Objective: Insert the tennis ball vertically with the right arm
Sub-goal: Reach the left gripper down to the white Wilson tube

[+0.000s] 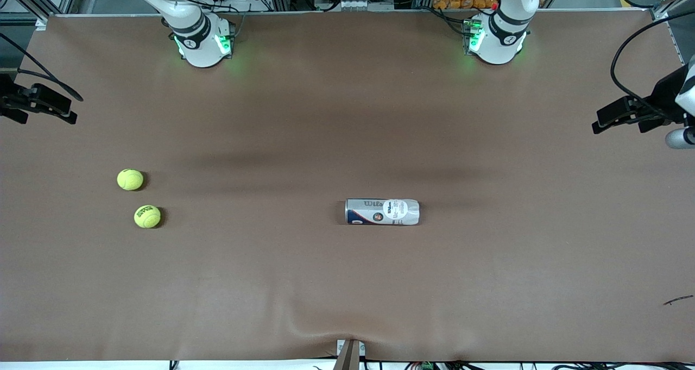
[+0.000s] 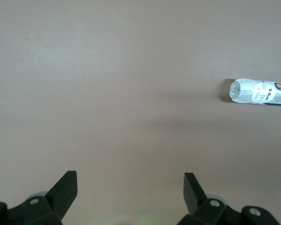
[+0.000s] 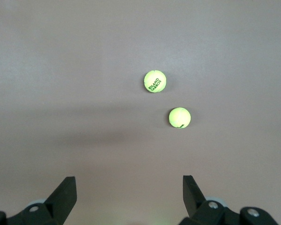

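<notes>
Nothing of the task is done yet, so this reads as the opening step: both arms are drawn back to the ends of the tabletop (image 1: 347, 283) and neither holds anything. The right gripper (image 3: 129, 197) hangs with its jaws spread wide and empty over the bare brown surface toward the right arm's end, looking down at two tennis balls. The printed tennis ball (image 1: 147, 216) lies nearer the front camera, and the plain tennis ball (image 1: 130, 179) sits just beside it, a little farther from the camera; the two are close but not touching. The left gripper (image 2: 131, 197) is likewise released and empty at the left arm's end, and that arm is already moving. The ball can (image 1: 382, 211) lies on its side near the middle of the tabletop, well apart from the balls, with its open mouth apparently turned toward the left arm's end, though this is hard to confirm. As I judge it, the next move calls for the left arm to go toward the can, and a later one for the right arm to come down over one ball and close squarely across its middle, since a ball rolls easily if nudged off-centre. The neighbouring ball leaves little room for a finger on that side. The bigger obstacle is the lying can: a vertical insertion seems to need it upright first.
</notes>
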`<state>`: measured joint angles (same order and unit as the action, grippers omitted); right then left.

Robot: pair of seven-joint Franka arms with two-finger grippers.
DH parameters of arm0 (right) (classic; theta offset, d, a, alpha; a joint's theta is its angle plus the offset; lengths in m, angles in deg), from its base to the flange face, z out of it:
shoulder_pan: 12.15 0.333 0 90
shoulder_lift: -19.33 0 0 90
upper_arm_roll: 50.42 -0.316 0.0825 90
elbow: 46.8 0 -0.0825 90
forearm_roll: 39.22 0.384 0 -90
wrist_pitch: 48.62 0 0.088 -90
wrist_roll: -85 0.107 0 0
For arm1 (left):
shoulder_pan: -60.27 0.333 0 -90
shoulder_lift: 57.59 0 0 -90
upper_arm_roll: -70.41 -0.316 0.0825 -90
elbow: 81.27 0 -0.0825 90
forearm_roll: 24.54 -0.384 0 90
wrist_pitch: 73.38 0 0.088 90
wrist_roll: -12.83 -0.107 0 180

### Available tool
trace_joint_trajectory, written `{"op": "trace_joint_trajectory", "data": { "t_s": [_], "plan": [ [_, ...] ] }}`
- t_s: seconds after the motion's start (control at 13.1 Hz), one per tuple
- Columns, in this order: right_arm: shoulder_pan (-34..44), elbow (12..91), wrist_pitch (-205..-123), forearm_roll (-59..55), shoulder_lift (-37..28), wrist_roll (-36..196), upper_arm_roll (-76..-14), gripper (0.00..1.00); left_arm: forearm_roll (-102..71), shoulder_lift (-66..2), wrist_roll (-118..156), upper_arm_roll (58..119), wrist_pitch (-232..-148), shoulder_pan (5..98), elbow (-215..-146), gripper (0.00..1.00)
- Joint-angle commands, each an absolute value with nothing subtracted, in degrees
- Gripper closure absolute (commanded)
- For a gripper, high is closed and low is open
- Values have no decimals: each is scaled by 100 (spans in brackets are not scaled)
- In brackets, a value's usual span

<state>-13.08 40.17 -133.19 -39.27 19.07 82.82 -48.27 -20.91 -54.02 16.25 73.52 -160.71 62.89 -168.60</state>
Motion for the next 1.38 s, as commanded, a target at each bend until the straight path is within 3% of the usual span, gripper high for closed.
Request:
{"op": "trace_joint_trajectory", "data": {
  "t_s": [0.0, 0.76, 1.3],
  "plan": [
    [-1364, 4109, -13325, -3966, 1977, 8263, -4892, 0, -2110, -5109, 1608, 7358, -16012, 6238, -16820, 0],
    [-1391, 4109, -13290, -3966, 1916, 8263, -4883, 0, -2234, -3906, 1923, 7332, -16767, 5852, -16618, 0],
    [-1443, 4109, -13316, -3975, 1846, 8254, -4883, 0, -2391, -3264, 5197, 7314, -17480, 4948, -16381, 0]
  ]
}}
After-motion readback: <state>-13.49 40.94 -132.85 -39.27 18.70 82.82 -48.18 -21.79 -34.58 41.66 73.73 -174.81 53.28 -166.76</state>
